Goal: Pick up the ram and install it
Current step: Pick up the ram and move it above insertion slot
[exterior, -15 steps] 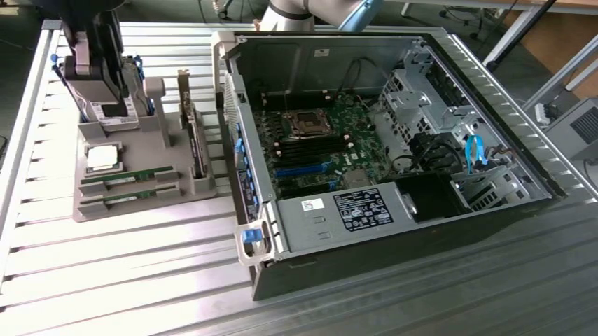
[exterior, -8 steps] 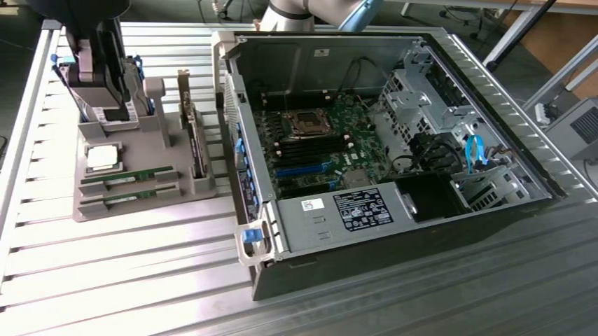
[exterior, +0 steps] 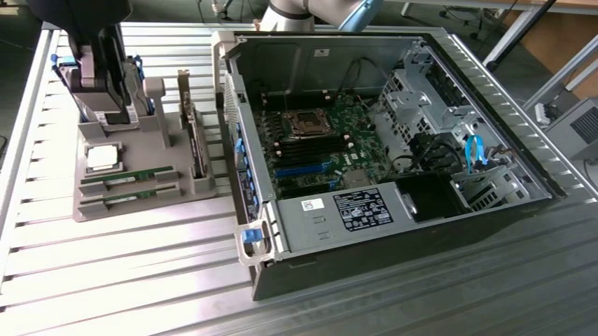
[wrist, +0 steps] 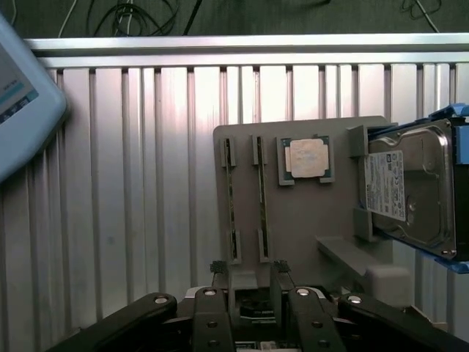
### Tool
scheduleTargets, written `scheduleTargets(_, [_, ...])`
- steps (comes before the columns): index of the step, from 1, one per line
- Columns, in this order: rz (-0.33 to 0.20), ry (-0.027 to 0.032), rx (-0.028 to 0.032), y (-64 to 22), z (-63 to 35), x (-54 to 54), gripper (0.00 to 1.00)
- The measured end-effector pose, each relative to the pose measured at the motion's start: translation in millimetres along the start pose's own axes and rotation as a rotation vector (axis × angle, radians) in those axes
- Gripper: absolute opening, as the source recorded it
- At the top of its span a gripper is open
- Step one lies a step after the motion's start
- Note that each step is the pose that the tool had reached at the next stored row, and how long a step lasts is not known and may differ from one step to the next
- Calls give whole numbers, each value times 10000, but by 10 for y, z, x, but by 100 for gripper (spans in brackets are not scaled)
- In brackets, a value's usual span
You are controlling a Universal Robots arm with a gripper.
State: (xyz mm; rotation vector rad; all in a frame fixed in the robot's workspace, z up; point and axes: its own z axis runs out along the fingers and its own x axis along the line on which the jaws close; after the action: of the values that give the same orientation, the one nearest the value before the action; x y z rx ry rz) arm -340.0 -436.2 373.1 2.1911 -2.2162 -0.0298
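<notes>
Two ram sticks (wrist: pixel 231 198) (wrist: pixel 260 196), thin green boards, lie side by side in slots of a grey parts tray (wrist: pixel 308 227). In the exterior view the same rams (exterior: pixel 126 177) (exterior: pixel 126 198) rest at the near end of the tray (exterior: pixel 140 210), to the left of the open computer case (exterior: pixel 374 154). My gripper (wrist: pixel 249 268) hangs well above the tray edge beside the rams, fingers (wrist: pixel 218 268) open with nothing between them. Empty black memory slots (exterior: pixel 304 148) sit on the motherboard below the processor socket.
On the tray are also a square silver processor (wrist: pixel 306 159), a hard drive with blue rails (wrist: pixel 407 191) and an upright expansion card (exterior: pixel 192 136). A grey-blue device (wrist: pixel 18 95) lies at the table's edge. The slatted aluminium table (exterior: pixel 122 280) surrounds everything.
</notes>
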Motion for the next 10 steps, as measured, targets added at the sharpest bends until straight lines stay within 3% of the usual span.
scheduleTargets(10, [0, 1, 0, 10, 62, 0, 35])
